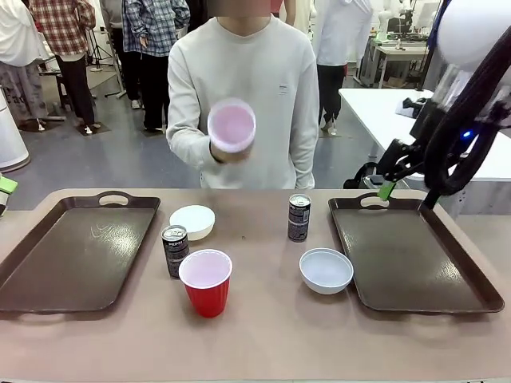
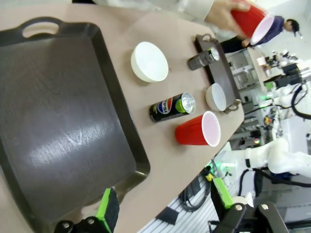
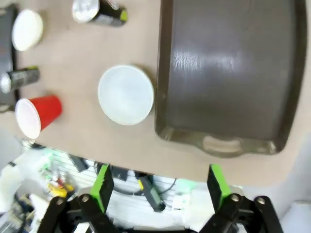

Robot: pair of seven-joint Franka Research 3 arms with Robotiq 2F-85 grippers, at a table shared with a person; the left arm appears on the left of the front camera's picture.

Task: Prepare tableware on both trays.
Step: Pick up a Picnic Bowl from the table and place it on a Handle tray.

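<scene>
Two dark brown trays lie bare, one at the left (image 1: 76, 255) and one at the right (image 1: 415, 255). Between them stand a red cup (image 1: 206, 283), two white bowls (image 1: 192, 221) (image 1: 326, 270) and two dark cans (image 1: 175, 250) (image 1: 299, 217). The person holds the second red cup (image 1: 231, 126) at chest height, mouth toward me. My left gripper (image 2: 165, 204) hangs open off the near end of the left tray (image 2: 58, 121). My right gripper (image 3: 159, 187) is open above the near end of the right tray (image 3: 228, 73), and in the front view it (image 1: 383, 185) hovers by that tray's far handle.
The person stands at the far side of the table, facing me. Bare tabletop runs along the front edge (image 1: 319, 343). A white table (image 1: 415, 120) stands behind at the right, and other people stand in the background.
</scene>
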